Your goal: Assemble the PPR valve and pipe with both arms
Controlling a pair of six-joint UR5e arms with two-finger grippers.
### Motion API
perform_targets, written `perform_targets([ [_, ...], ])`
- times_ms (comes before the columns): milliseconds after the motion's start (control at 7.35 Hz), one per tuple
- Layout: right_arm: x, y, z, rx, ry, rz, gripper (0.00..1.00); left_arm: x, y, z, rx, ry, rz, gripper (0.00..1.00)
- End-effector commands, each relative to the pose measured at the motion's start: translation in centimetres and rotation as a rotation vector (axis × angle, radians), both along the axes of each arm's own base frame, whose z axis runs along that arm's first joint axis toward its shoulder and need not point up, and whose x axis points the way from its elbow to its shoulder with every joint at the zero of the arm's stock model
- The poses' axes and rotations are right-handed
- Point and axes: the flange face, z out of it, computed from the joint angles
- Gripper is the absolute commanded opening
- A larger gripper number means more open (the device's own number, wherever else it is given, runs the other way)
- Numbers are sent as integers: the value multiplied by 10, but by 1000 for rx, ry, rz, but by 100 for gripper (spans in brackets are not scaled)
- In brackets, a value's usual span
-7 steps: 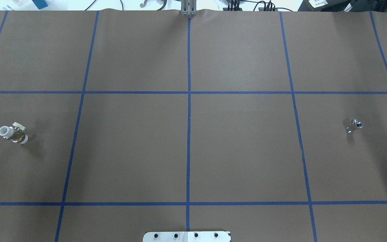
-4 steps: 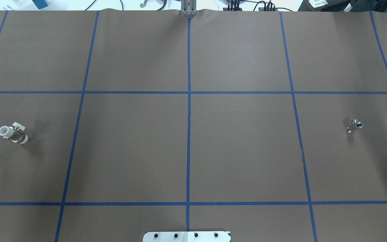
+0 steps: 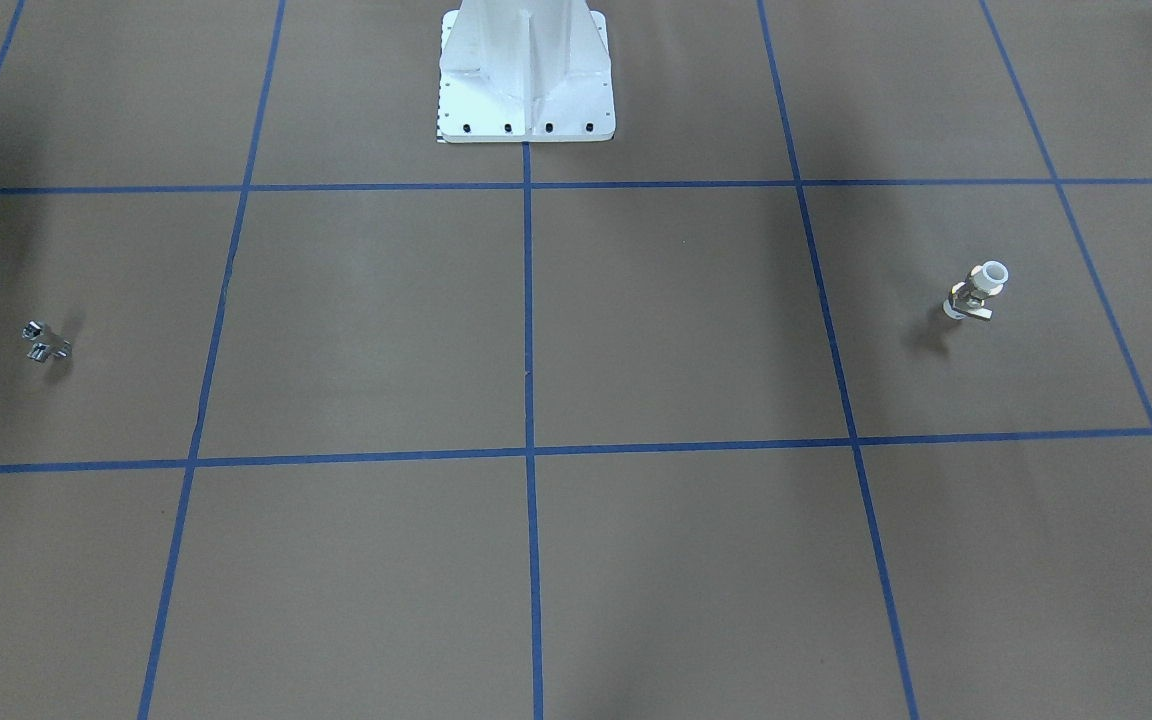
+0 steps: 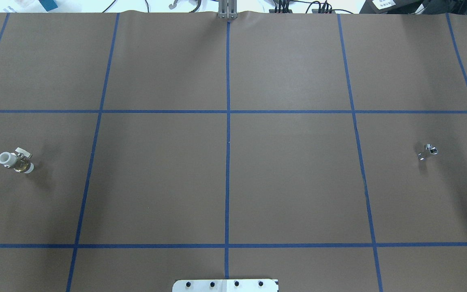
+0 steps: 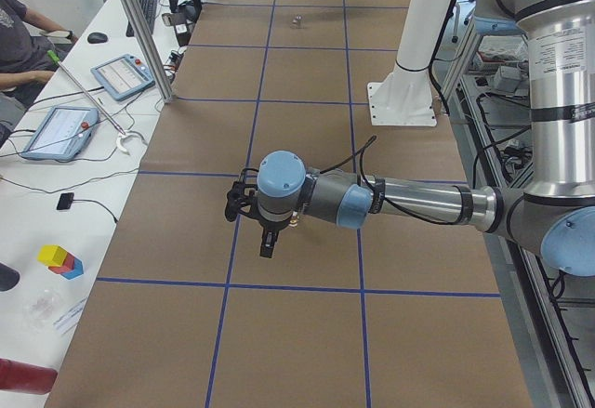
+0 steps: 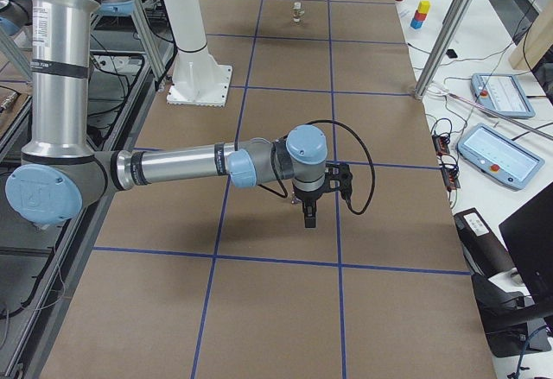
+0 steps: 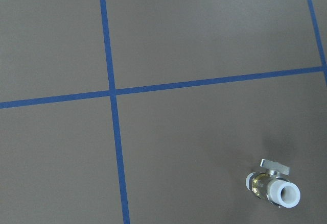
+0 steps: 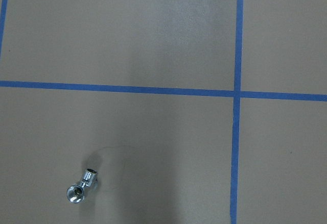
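PPR valve point(image 4: 14, 160): left end of worktop point(image 4: 298, 182), nearest left claw point(image 5: 267, 248) | pipe point(image 4: 429, 150): right end, nearest right claw point(image 6: 308, 219) | claw opening: cannot tell

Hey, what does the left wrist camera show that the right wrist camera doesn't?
Only the left wrist view shows the white plastic PPR valve with brass middle and flat tab handle. Only the right wrist view shows the small shiny chrome pipe fitting. Both show the brown table crossed by blue tape lines.
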Motion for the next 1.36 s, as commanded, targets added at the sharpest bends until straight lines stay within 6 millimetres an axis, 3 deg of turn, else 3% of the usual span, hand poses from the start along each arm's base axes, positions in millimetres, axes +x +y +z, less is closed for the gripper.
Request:
perform_targets([
  [0, -15, -1, 0, 28, -2, -31, 100, 28, -6, -7, 41, -8, 40, 100],
  [136, -17, -1, 5, 26, -2, -37, 100, 54, -12, -16, -2, -14, 38, 100],
  [272, -19, -1, 6, 27, -2, -41, 100, 84, -28, -39, -62, -4, 6, 100],
  [680, -26, -1, 9, 27, 1, -61, 100, 184, -21, -47, -24, -102, -1, 100],
  [952, -29, -2, 15, 17, 5, -68, 100, 221, -10, -43, -36, -111, 47, 100],
  [1224, -31, -2, 16, 14, 5, -70, 100, 238, -1, -42, 1, -150, 64, 100],
])
